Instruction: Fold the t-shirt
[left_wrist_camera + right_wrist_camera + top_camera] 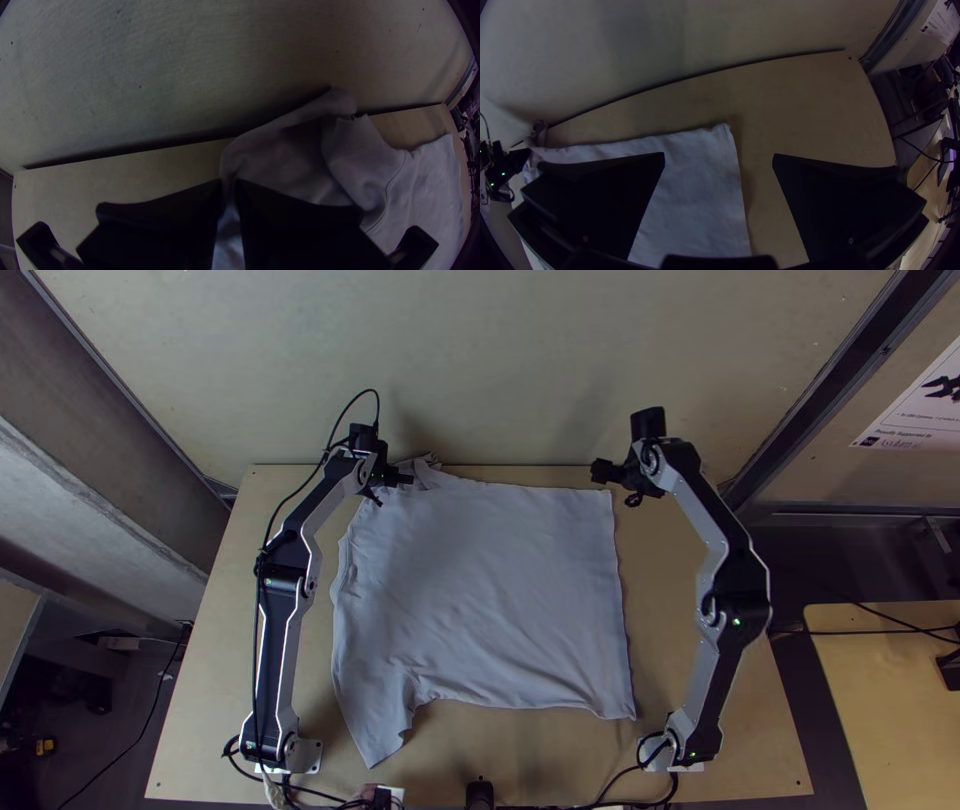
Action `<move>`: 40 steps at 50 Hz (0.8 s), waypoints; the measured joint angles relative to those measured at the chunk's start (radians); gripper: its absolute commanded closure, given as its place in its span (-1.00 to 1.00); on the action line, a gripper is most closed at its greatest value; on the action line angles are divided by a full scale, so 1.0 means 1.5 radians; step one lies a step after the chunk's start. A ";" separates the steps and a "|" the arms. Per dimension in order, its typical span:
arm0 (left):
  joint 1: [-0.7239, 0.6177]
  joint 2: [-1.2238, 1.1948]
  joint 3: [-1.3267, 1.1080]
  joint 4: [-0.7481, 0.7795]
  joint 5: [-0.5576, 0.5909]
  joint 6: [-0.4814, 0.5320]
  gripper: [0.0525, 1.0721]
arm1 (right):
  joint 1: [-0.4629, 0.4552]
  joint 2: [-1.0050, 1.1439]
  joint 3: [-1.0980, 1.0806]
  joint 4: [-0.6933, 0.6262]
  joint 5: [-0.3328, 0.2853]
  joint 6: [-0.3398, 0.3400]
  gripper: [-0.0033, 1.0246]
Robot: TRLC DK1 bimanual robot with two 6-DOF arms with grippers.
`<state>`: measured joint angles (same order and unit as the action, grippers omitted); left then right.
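One counter [215, 670], smooth light wood with a rectangular top, carries everything. One pale grey t-shirt [500, 600], thin soft fabric, lies mostly spread across its middle, between the arms, shallow wrinkles over the body. Its outline is squarish; one sleeve [380, 735] tapers toward the near edge on the left, while the far left corner is bunched into rumpled folds. The left wrist view shows one curved seam there. Two jointed arms, a left arm [275, 650] and a right arm [712, 670], have smooth silver-grey links and black joints. Two black tools end them, each with two wide, flat fingers. The left tool [405, 478] is clamped on a fold at the bunched corner. The right tool [597, 470] has its wedge-shaped fingers well apart, near the far right corner.
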<state>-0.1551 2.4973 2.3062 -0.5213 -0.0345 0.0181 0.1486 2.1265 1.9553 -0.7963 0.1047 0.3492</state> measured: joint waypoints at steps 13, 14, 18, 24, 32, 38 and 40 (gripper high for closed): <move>0.006 -0.004 0.000 -0.006 0.000 -0.012 0.95 | -0.005 0.136 0.148 -0.040 0.000 0.019 -0.82; 0.007 -0.005 0.000 -0.008 0.000 -0.012 0.95 | -0.005 0.147 0.163 -0.048 0.000 0.022 -0.77; 0.013 -0.007 0.000 -0.016 0.000 -0.012 0.95 | -0.005 0.185 0.205 -0.059 0.000 0.030 -0.74; 0.022 -0.010 0.000 -0.025 0.000 -0.012 0.95 | -0.005 0.217 0.222 -0.064 0.000 0.042 -0.57; 0.028 -0.011 0.000 -0.028 0.000 -0.012 0.95 | -0.009 0.248 0.225 -0.064 0.000 0.046 -0.34; 0.030 -0.011 0.000 -0.031 0.000 -0.012 0.95 | -0.013 0.258 0.237 -0.057 0.000 0.047 0.14; 0.030 -0.012 0.000 -0.031 0.000 -0.012 0.95 | -0.014 0.259 0.239 -0.056 0.000 0.047 0.33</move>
<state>-0.1097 2.4794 2.3062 -0.5678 -0.0341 -0.0002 0.1276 2.5156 2.3131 -0.8799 0.1051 0.4194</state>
